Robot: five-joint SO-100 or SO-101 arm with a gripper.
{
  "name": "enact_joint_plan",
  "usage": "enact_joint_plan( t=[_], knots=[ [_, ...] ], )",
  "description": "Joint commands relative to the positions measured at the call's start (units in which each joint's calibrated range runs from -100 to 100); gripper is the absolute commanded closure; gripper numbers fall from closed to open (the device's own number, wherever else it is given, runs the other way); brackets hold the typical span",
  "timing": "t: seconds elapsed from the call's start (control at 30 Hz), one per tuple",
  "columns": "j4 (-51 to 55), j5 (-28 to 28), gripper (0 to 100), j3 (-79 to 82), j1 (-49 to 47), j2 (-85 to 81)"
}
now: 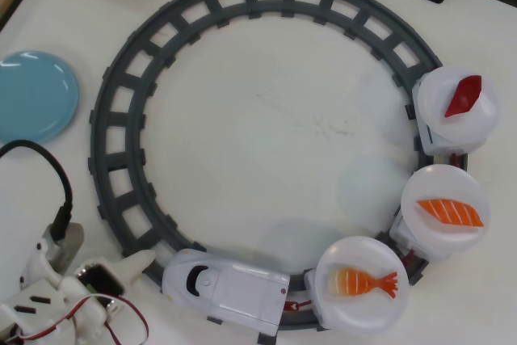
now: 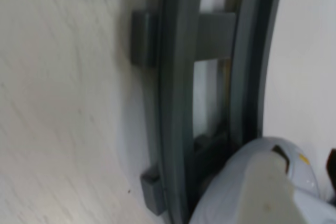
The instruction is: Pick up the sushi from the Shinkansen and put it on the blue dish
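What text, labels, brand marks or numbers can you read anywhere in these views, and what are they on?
None: no readable text in either view.
Shinkansen: black windshield only, no lettering visible.
Blue dish, white plates and grey track: plain.
Small yellow speck on the train nose in the wrist view: too blurred to tell whether it is a mark.

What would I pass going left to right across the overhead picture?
Blue dish → robot arm → Shinkansen → shrimp piece → sushi → dark-red piece.
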Motion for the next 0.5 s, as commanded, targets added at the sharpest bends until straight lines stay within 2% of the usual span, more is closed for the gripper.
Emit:
enact_joint_plan(
  t=[0.0,0.37,0.47],
  knots=[
    [0.1,0.2,90,-2.5,0.5,-0.3],
    [0.1,0.3,90,-6.1,0.6,-0.3],
    [0.3,2.8,90,-10.4,0.7,-0.3]
  ],
)
